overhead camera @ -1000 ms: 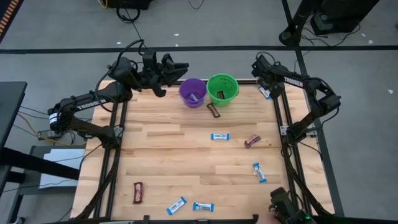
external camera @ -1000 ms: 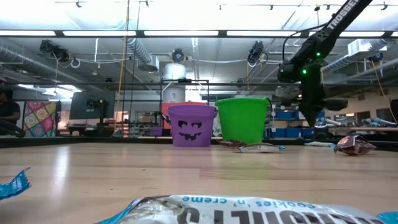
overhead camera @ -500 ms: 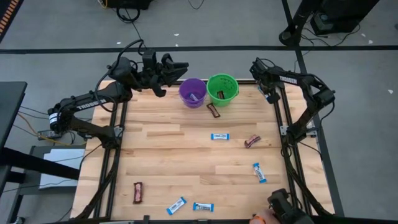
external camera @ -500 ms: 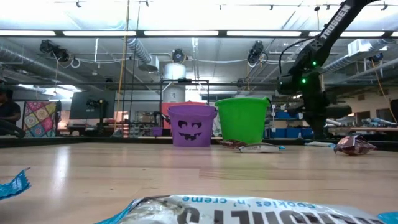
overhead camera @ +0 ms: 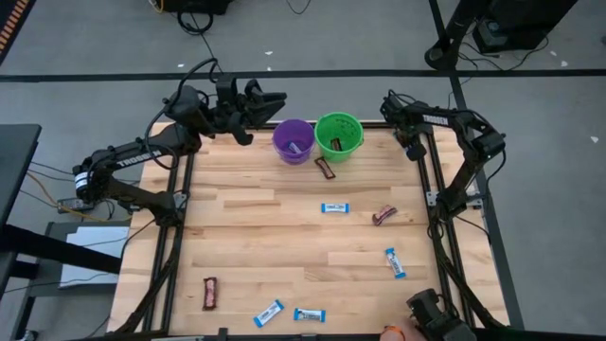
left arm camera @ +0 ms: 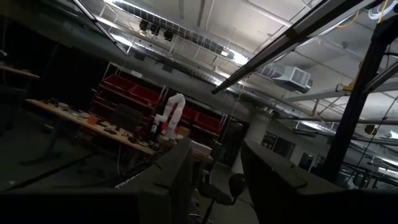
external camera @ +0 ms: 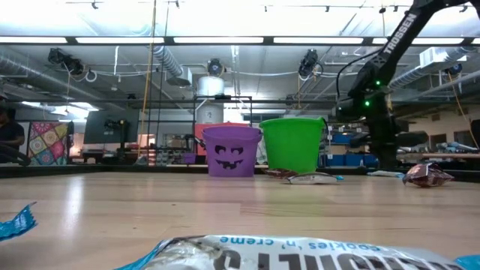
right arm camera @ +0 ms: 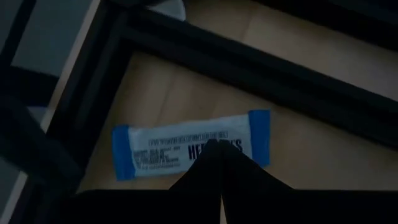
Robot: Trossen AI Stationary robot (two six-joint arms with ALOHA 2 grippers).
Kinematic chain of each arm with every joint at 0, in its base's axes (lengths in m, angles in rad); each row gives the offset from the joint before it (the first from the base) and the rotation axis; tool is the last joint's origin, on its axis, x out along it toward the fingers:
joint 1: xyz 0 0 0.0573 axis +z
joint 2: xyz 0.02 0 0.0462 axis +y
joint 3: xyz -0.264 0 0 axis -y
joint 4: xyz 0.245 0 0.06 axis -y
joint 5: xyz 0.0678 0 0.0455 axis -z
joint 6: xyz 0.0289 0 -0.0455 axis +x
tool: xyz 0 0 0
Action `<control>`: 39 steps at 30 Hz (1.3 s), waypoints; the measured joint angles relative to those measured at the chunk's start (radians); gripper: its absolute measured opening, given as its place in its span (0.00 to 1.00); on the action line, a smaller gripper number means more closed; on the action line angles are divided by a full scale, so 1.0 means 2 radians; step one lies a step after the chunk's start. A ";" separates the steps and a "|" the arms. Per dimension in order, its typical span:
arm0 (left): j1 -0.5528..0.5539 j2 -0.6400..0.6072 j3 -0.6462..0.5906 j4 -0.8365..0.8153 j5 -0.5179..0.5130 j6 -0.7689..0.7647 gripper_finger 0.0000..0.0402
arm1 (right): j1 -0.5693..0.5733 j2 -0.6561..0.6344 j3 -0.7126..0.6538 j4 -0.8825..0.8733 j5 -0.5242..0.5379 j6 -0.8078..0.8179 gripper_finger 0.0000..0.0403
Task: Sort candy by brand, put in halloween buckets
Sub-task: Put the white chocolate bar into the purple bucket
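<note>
The right gripper (overhead camera: pixel 409 142) hangs over the far right corner of the light wooden table (overhead camera: pixel 265 237), and in the right wrist view its two dark fingers (right arm camera: pixel 217 168) press together with no gap, nothing caught between them. Directly beneath their tips lies a blue-and-white wrapped mini candy bar (right arm camera: pixel 189 151), flat on the wood beside the black frame rail (right arm camera: pixel 261 74); the fingertips cover part of its lettering, though contact cannot be judged. The left gripper (overhead camera: pixel 270 99) waits past the far left edge of the table, raised, with its fingers (left arm camera: pixel 180 168) parted and empty. The small round purple plastic bucket (overhead camera: pixel 293 140) and the bright green plastic bucket (overhead camera: pixel 339 135) stand side by side at the far middle, each with a candy showing inside. A dark brown wrapped bar (overhead camera: pixel 326 169) lies just in front of them. Further bars are scattered well apart: a blue-and-white one (overhead camera: pixel 333 207) mid-table, a maroon one (overhead camera: pixel 383 215) beside it, another blue-and-white one (overhead camera: pixel 394 262) toward the right, and three along the near edge.
</note>
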 joint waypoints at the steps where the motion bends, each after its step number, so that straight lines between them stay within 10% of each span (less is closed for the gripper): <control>1: 0.001 0.000 0.000 0.000 0.000 0.000 0.35 | -0.001 0.001 0.000 0.000 0.000 0.001 0.01; 25: 0.000 0.000 0.000 0.043 0.027 -0.015 0.35 | 0.024 0.000 0.000 0.007 -0.073 -0.092 0.01; 39: 0.000 0.000 0.001 0.070 0.039 -0.019 0.35 | 0.135 -0.008 -0.001 -0.059 -0.049 0.024 0.01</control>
